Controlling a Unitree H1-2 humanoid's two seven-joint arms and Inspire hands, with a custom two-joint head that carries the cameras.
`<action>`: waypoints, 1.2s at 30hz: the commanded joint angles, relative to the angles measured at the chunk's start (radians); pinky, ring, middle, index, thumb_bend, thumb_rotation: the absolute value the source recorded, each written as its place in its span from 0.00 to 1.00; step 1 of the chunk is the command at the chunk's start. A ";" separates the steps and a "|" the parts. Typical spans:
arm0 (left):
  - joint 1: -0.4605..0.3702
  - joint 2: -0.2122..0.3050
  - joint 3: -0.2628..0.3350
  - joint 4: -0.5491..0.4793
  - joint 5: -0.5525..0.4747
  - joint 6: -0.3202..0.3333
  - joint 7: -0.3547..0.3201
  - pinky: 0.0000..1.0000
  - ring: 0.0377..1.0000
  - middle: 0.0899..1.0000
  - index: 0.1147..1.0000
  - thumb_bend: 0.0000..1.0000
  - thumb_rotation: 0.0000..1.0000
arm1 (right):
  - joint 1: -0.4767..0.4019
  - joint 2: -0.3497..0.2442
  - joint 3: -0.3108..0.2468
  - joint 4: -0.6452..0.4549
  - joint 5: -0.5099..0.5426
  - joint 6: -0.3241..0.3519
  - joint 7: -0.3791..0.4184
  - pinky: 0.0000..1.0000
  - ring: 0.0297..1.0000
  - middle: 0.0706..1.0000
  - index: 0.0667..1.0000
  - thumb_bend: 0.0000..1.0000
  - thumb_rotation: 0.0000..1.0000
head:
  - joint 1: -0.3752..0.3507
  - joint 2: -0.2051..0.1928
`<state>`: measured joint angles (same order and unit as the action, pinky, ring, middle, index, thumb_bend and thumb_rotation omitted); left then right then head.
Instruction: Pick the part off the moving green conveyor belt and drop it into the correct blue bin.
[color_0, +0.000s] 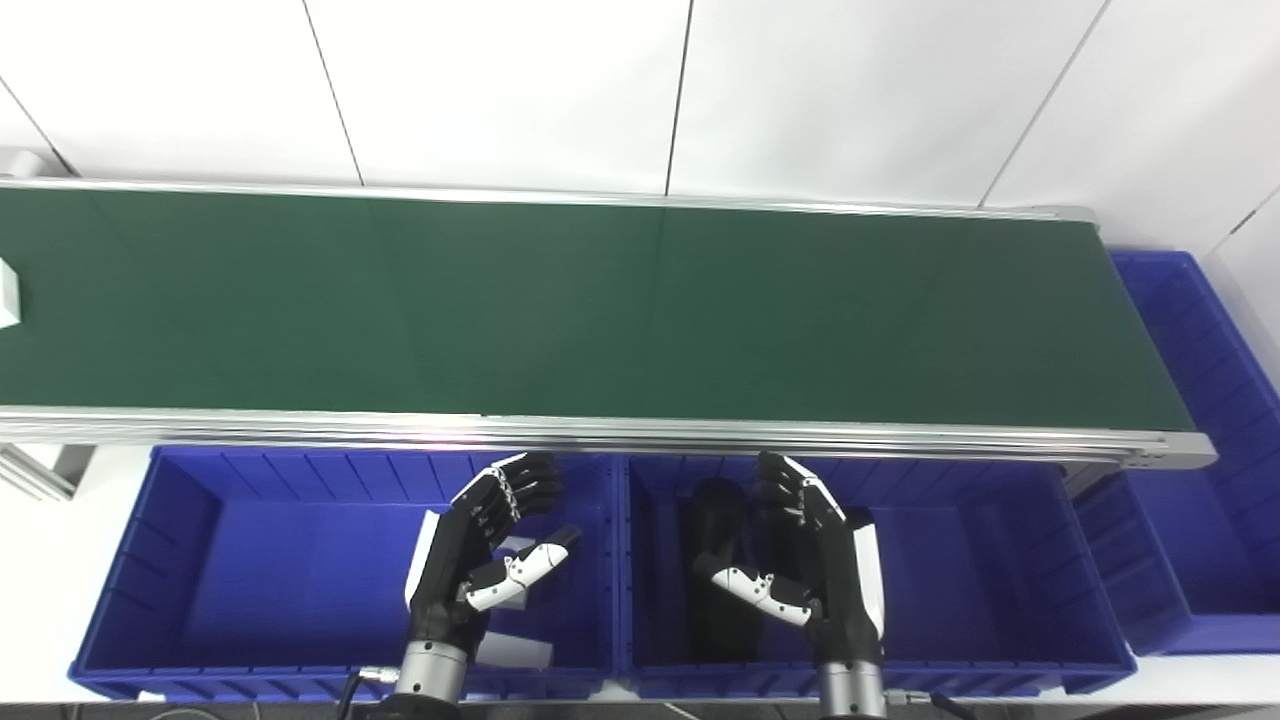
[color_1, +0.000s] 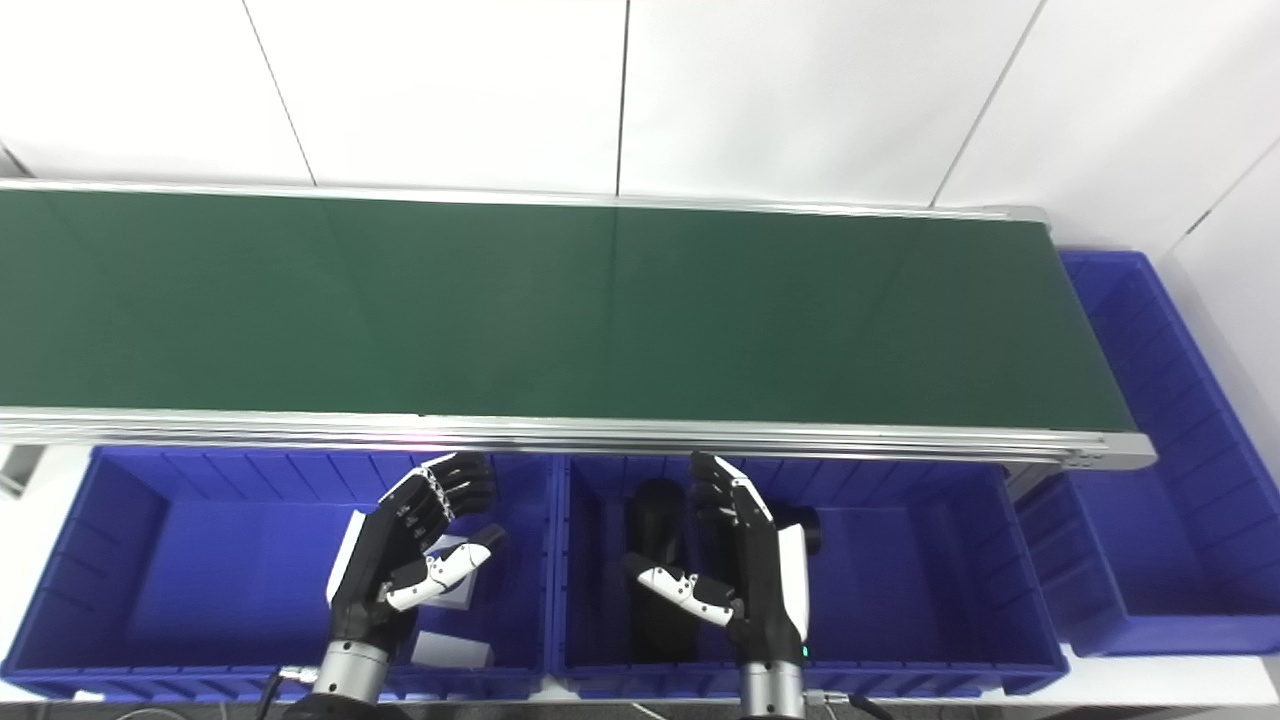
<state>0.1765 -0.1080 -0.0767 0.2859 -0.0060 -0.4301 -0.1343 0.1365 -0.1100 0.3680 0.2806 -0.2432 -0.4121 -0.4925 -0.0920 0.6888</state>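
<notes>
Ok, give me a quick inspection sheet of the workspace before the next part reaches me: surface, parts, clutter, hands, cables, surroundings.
Surface: long green conveyor belt with silver rails, bare across the middle and right.
Job's things: small white block part at the belt's far left edge, seen only in the left eye view. Left blue plastic bin holds white parts; middle blue plastic bin holds black cylindrical parts; a third blue bin sits at the belt's right end.
Clutter: nothing seen.
Hands: left hand and right hand both open, holding nothing, hovering over the bins.
Cables: thin cables by both wrists.
Surroundings: white panelled wall.
</notes>
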 joint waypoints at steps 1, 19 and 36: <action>-0.025 0.011 -0.005 -0.034 0.008 -0.040 0.006 0.73 0.70 0.70 0.68 0.57 0.00 | -0.009 -0.003 -0.009 -0.027 0.001 -0.058 0.019 0.63 0.72 0.76 0.77 0.67 0.08 | 0.001 0.000; -0.020 0.045 -0.045 -0.053 0.028 -0.040 0.064 0.75 0.73 0.72 0.69 0.69 0.00 | 0.007 0.016 -0.064 -0.055 0.005 -0.057 0.147 0.66 0.75 0.78 0.78 0.66 0.12 | 0.001 0.003; -0.013 0.041 -0.067 -0.051 0.033 -0.040 0.093 0.71 0.70 0.70 0.68 0.67 0.00 | 0.018 0.034 -0.092 -0.067 0.001 -0.057 0.161 0.65 0.74 0.78 0.78 0.66 0.13 | 0.004 0.003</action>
<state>0.1645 -0.0575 -0.1385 0.2603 0.0248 -0.4301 -0.0519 0.1539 -0.0842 0.2810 0.2411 -0.2414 -0.4122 -0.3314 -0.0890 0.6918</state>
